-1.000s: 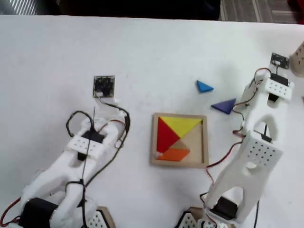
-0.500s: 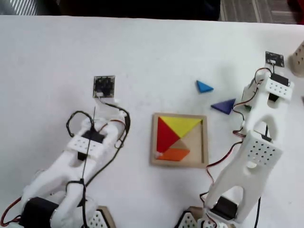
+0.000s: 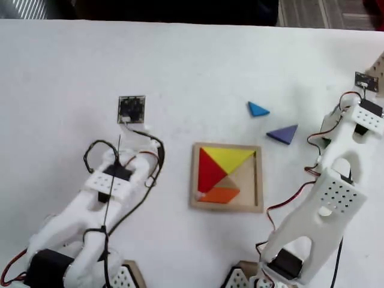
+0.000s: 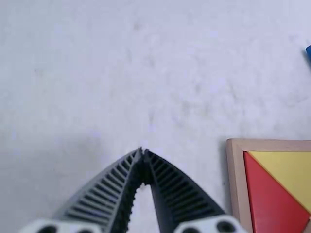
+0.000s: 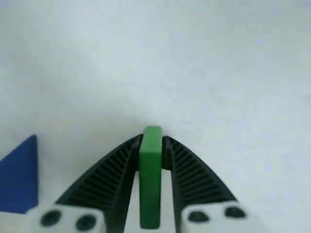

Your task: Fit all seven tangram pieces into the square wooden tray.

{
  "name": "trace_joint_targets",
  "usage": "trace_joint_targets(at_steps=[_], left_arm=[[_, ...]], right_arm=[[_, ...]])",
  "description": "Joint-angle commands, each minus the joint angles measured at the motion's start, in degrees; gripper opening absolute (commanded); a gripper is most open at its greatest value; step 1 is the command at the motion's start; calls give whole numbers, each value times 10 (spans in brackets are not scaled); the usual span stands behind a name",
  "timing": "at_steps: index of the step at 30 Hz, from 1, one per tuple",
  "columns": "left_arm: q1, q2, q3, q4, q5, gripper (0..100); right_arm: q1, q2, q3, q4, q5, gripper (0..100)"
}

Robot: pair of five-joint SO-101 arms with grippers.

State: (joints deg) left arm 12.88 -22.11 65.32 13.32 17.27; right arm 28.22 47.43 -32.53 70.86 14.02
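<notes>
The square wooden tray [image 3: 259, 180] lies mid-table and holds a red triangle [image 3: 210, 171], a yellow triangle [image 3: 229, 157] and an orange parallelogram [image 3: 218, 195]. A small blue triangle [image 3: 258, 109] and a dark blue triangle [image 3: 283, 133] lie loose on the table beyond the tray's far right corner. My right gripper [image 5: 151, 138] is shut on a green piece [image 5: 150, 179] held on edge, with the dark blue triangle [image 5: 22, 177] off to one side. My left gripper [image 4: 144, 153] is shut and empty, just off the tray's rim [image 4: 235, 184].
The right arm [image 3: 342, 144] stands near the table's right edge, beside a beige object [image 3: 378, 69]. The left arm [image 3: 108, 186] with its loose black cables lies left of the tray. White table stretches open across the far half.
The right arm has swung to the right, away from the dark blue triangle, which now lies fully uncovered. The left arm and the loose and tray pieces have not moved.
</notes>
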Motion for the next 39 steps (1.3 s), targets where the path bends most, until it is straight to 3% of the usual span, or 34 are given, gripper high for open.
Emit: trace_joint_targets(at_steps=[1, 16, 26, 39], left_arm=[[7, -16, -8, -6, -7, 24], [7, -16, -8, -6, -7, 24], [6, -16, -9, -6, -7, 24], [5, -17, -9, -6, -7, 24]], right_arm=[[8, -53, -11, 61, 6, 18], [-52, -213, -2, 276, 5, 18], [-128, -389, 205, 240, 2, 18], [-249, -502, 519, 62, 0, 18]])
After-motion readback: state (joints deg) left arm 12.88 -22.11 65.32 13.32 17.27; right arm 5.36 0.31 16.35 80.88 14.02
